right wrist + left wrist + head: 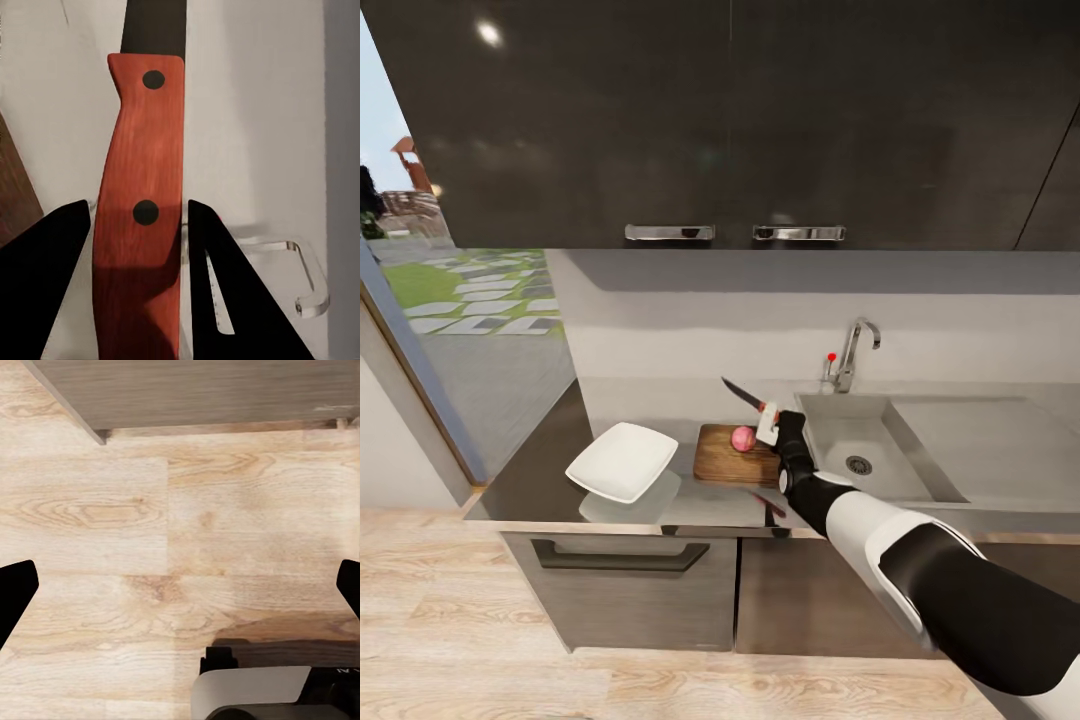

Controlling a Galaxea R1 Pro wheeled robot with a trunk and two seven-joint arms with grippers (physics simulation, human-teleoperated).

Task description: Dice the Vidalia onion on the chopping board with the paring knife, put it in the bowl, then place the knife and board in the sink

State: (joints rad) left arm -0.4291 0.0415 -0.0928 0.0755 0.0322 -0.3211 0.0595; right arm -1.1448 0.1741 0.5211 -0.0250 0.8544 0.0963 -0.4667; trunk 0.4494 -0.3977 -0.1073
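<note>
Dicing step is in hand. Right hand (768, 428) is clamped on the paring knife (745, 395); in the right wrist view the red handle (142, 217) sits tight between both fingers (225, 292), dark blade pointing away. In the head view the knife is held above the far right corner of the chopping board (736, 455), blade angled up and back toward the wall. The Vidalia onion (743, 438) sits whole on the board, right beside the hand. Bowl (622, 461) is on the countertop (550, 470) just left of the board; sink (855, 440) on the right. Left hand (180, 592) hangs over the wood floor (112, 510), fingers wide apart, holding nothing. Next move, as I judge it: tip the blade down and bring the edge squarely onto the onion without rolling it off the board.
</note>
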